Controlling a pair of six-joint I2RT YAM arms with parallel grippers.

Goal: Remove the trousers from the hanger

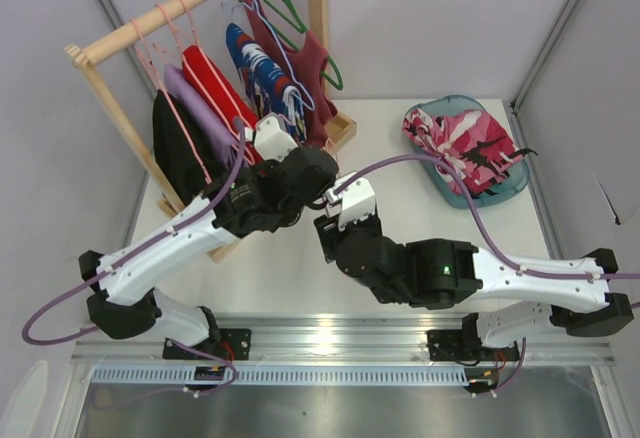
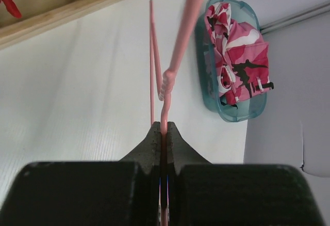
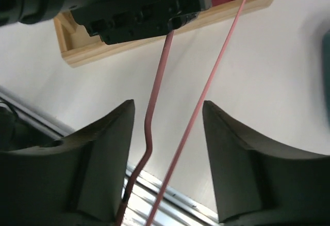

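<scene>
The trousers [image 1: 462, 148] are lying bunched in a teal tub [image 1: 515, 186] at about 2 o'clock on the table [image 1: 400, 228], free of any hanger and well apart from both arms. In the left wrist view they [image 2: 237, 61] are filling most of that tub [image 2: 242, 116], with pink, red, white and black patches showing.

The hanger [image 2: 178, 40] is sitting bare in the left gripper [image 2: 164, 133], whose fingers are pressing together on its thick pink bar. From the fingertips that bar is running up toward 12 o'clock with a small kink in it, and a thinner pink strand is running alongside at its 9 o'clock side.

In the right wrist view the same hanger [image 3: 154, 97] is passing as two pink strands between the fingers of the right gripper [image 3: 167, 110]. That gripper is standing wide apart, one finger on each side of the strands, and neither pad appears to be touching them. The thicker strand is leading up into the black body of the left gripper at 12 o'clock.

In the top view the two wrists are meeting near the middle of the table, and the hanger is too thin and too hidden there to make out.

At 10 o'clock a wooden rack [image 1: 190, 3] is carrying other garments on hangers: a red one [image 1: 215, 83], a blue patterned one [image 1: 262, 73], a lilac one [image 1: 195, 108] and a black one [image 1: 175, 143]. A green hanger [image 1: 290, 13] is hanging at its far end.
</scene>
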